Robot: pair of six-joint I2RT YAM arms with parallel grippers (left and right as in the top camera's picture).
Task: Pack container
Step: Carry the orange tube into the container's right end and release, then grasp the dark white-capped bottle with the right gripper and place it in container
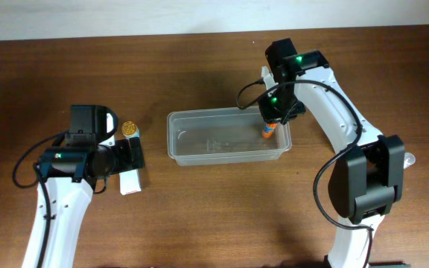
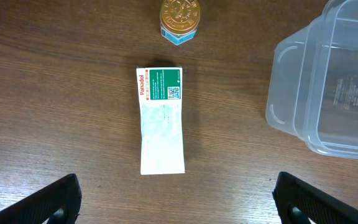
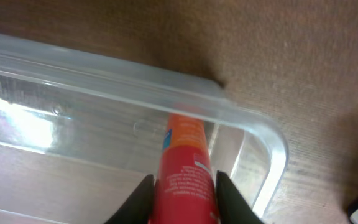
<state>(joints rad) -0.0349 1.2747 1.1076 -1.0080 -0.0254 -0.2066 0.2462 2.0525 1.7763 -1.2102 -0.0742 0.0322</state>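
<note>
Partly cropped, right pincer (image 3: 184,188) grips red tube (image 3: 183,146).

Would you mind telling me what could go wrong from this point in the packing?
1. The right gripper holds the red tube close to the end wall of the container; it may catch the rim or shove it aside.
2. The left gripper hangs open over the Panadol box; descending off-centre could nudge the gold-capped bottle nearby.
</note>
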